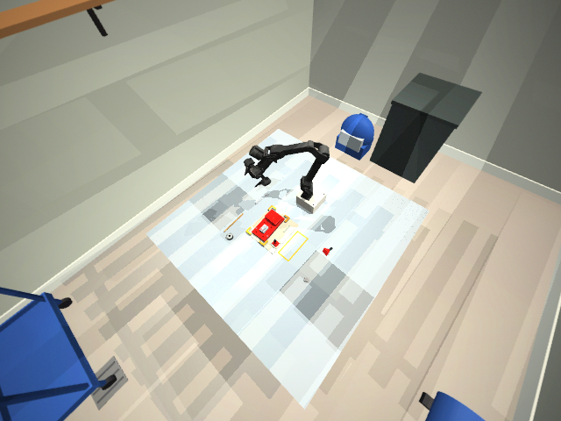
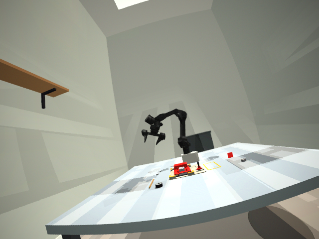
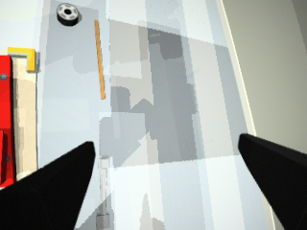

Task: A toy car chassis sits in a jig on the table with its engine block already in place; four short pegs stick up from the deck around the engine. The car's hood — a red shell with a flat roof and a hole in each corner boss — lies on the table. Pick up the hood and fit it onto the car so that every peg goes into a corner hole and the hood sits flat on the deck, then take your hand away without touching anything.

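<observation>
A thin orange rod (image 3: pixel 100 59) lay on the table (image 2: pixel 195 195) near a small black ring (image 3: pixel 67 12), the two apart. A wooden shelf (image 2: pixel 28 80) hung on the wall, while a dark bin (image 1: pixel 421 124), a blue helmet (image 1: pixel 356 134) and a blue cart (image 1: pixel 33 353) stood on the floor

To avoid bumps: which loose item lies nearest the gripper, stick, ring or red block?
The orange stick, long and thin; the black ring lies just past it, the red block farther.

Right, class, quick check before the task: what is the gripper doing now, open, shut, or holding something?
Gripper: open wide, holding nothing, raised above the table.
</observation>
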`<state>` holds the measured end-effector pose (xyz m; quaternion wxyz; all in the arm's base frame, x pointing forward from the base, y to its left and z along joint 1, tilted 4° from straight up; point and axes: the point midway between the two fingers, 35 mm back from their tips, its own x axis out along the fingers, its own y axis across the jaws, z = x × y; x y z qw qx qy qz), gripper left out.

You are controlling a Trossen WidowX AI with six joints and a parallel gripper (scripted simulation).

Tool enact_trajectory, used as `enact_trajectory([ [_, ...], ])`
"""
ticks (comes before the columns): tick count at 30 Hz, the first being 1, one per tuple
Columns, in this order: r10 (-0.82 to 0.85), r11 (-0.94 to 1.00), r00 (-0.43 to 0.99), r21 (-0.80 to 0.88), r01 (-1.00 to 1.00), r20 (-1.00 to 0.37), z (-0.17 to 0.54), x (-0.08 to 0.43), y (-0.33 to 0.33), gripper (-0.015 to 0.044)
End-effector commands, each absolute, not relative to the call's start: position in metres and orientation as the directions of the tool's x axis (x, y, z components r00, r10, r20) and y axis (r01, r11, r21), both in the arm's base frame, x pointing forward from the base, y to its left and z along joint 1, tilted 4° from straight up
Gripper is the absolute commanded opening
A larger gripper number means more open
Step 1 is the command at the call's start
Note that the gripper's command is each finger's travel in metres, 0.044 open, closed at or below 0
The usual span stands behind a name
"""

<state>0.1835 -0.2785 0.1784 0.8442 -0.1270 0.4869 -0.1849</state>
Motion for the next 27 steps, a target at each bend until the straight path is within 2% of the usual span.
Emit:
enact_trajectory([
  [1, -0.318, 0.918, 0.412, -0.386, -0.093, -0.854, 0.148, 0.205, -0.254, 0.044],
  [6, -0.164, 0.841, 0.322, -0.303, -0.448, -0.932, 0.111, 0.23, -0.209, 0.044],
  [9, -0.093, 0.728, 0.243, -0.232, -0.645, -0.966, 0.092, 0.237, -0.184, 0.044],
  [12, -0.036, 0.561, 0.146, -0.141, -0.816, -0.989, 0.073, 0.241, -0.158, 0.044],
  [15, 0.006, 0.307, 0.019, -0.016, -0.952, -1.0, 0.054, 0.239, -0.128, 0.044],
  [18, 0.016, 0.172, -0.044, 0.046, -0.984, -0.999, 0.046, 0.237, -0.115, 0.044],
  [27, 0.017, 0.172, -0.044, 0.046, -0.984, -0.999, 0.046, 0.238, -0.11, 0.044],
])
